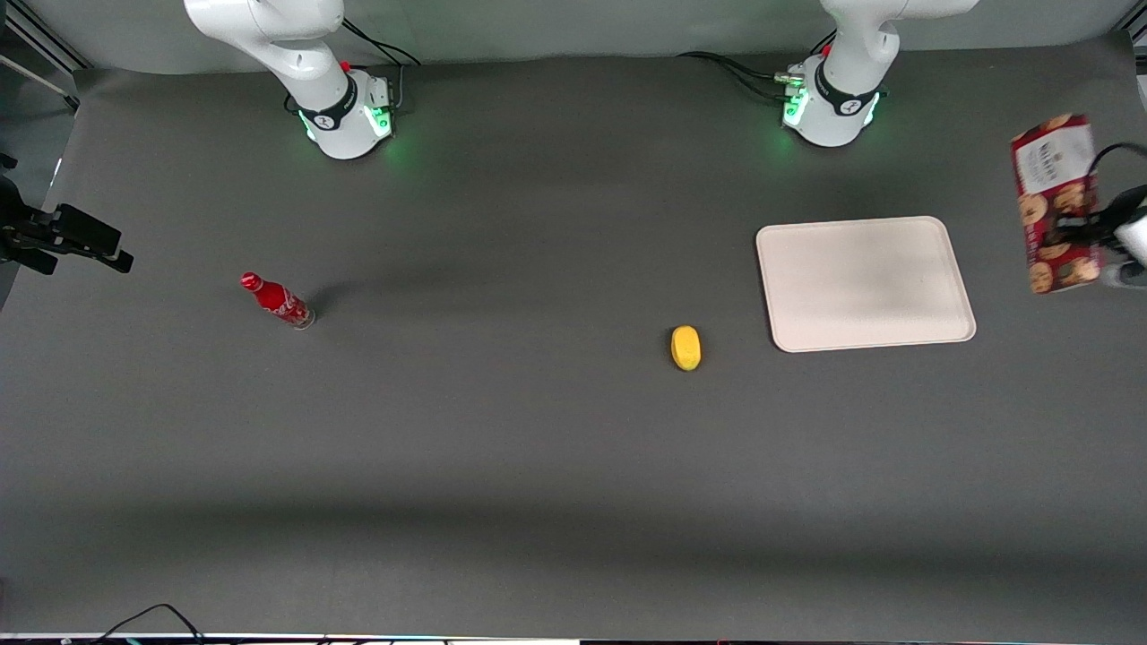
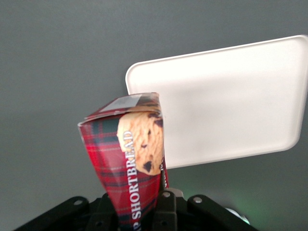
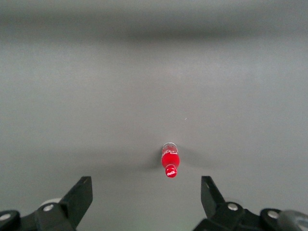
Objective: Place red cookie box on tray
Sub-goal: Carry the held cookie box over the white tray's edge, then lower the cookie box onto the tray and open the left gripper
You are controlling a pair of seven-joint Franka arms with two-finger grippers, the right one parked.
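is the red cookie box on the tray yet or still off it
Off it. The red cookie box hangs in the air, gripped by the pincer, out past the bare tray toward the working arm's end.

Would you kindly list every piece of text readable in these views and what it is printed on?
"SHORTBREAD": on the red cookie box, held in the claw, off the tray.
White label on the box: too blurred to read.
Red bottle: white script, unreadable.

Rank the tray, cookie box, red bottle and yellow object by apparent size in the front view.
1. Tray.
2. Red cookie box, held aloft by the gripper, so nearer the camera and perhaps enlarged.
3. Red bottle.
4. Yellow object.
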